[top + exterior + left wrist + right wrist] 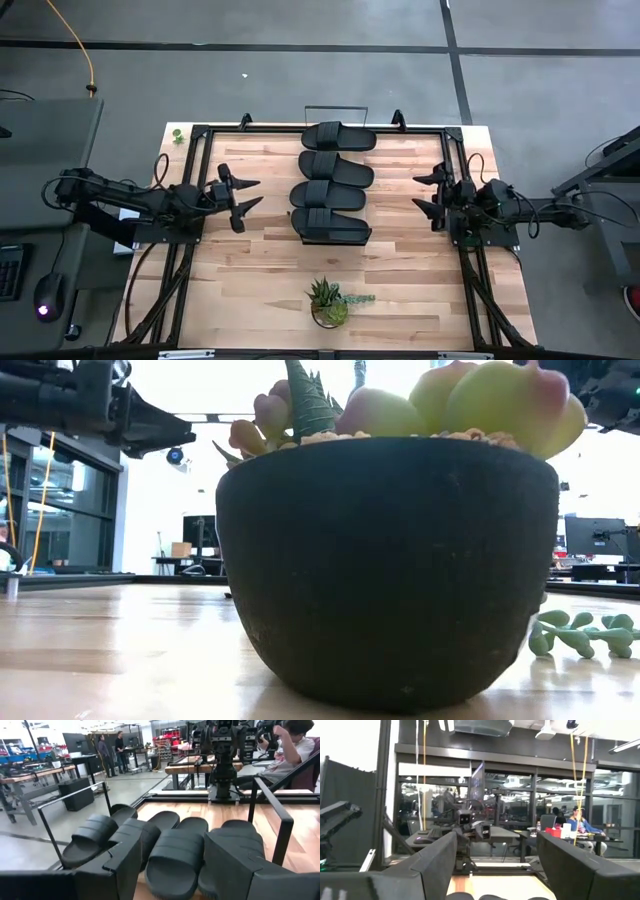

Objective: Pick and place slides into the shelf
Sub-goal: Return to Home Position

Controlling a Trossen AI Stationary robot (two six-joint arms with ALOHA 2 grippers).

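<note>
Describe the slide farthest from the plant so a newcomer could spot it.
Down the middle of the table, four black slides lie in a row. It is the end slide by the wire frame, opposite the plant.

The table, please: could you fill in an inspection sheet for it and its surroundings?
Surface: wooden table, bare wood showing around the items.
Job's things: four slides side by side in a row on the shelf.
Clutter: potted succulent near the front edge, loose sprig beside it.
Grippers: left gripper open, empty, left of the slides; right gripper open, empty, right of them.
Cables: yellow cable hanging from above.
Surroundings: mouse on a side desk; seated person beyond the table.
</note>
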